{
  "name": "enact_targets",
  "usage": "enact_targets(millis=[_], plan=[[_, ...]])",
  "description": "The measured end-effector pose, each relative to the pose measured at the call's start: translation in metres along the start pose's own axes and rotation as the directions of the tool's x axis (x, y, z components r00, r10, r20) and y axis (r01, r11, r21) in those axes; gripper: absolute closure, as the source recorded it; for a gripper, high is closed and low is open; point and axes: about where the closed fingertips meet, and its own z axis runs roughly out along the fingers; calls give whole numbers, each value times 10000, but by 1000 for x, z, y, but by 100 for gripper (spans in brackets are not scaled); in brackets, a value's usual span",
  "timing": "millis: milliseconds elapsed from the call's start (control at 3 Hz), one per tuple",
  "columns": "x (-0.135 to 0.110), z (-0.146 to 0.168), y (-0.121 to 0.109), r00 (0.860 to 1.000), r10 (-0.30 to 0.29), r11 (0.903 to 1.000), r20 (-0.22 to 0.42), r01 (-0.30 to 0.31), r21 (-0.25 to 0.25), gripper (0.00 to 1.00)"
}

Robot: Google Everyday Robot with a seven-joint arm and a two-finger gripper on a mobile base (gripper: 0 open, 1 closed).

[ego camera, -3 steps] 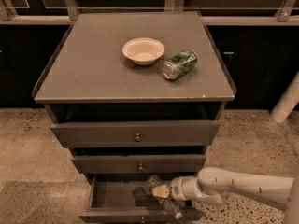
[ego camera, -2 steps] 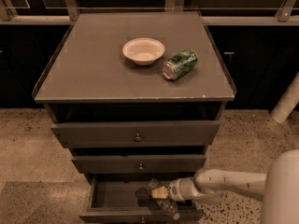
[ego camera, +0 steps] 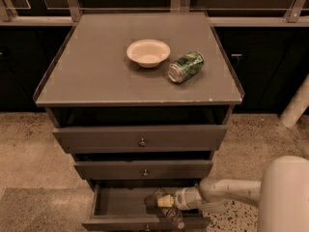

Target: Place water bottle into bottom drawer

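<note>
The water bottle (ego camera: 174,218) is over the open bottom drawer (ego camera: 116,204) near its front wall, held in my pincer (ego camera: 158,199). On the tabletop (ego camera: 91,66) above, a bowl (ego camera: 148,52) sits beside a tipped green can (ego camera: 186,66)

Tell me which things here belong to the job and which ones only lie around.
Job: water bottle; bottom drawer, pulled open; gripper, over that drawer holding the bottle.
Lying about: bowl; green can on its side; both on the cabinet top.
</note>
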Motion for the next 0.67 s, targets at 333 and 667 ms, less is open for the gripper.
enact_targets(millis=[333,667], plan=[[0,2,-7,9995,272,9996,183,-273,20,100],[-6,21,-21,9968,540,9985,590,-539,-37,100]])
